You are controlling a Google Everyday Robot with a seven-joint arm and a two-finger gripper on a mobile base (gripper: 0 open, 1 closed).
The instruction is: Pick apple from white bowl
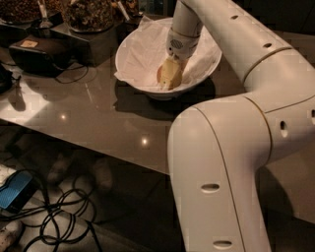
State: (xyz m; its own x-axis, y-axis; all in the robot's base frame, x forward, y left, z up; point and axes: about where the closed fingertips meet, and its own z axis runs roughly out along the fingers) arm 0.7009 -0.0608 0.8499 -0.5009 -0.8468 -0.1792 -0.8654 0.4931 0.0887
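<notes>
The white bowl [206, 66] stands on the dark table, lined with crumpled white paper [142, 51]. My gripper [170, 75] reaches down into the middle of the bowl from the white arm above. The apple [160, 75] lies at the bowl's bottom. Only a small reddish edge of it shows at the left of the gripper's tip; the rest is hidden behind the gripper. The gripper is right against the apple.
Dark containers of brown snacks [88, 15] stand behind the bowl at the top left. A black box with a cable [39, 54] lies left of the bowl. The table's front edge [98, 152] runs diagonally, with cables and a blue device [15, 192] on the floor below. My large arm base [216, 177] fills the right foreground.
</notes>
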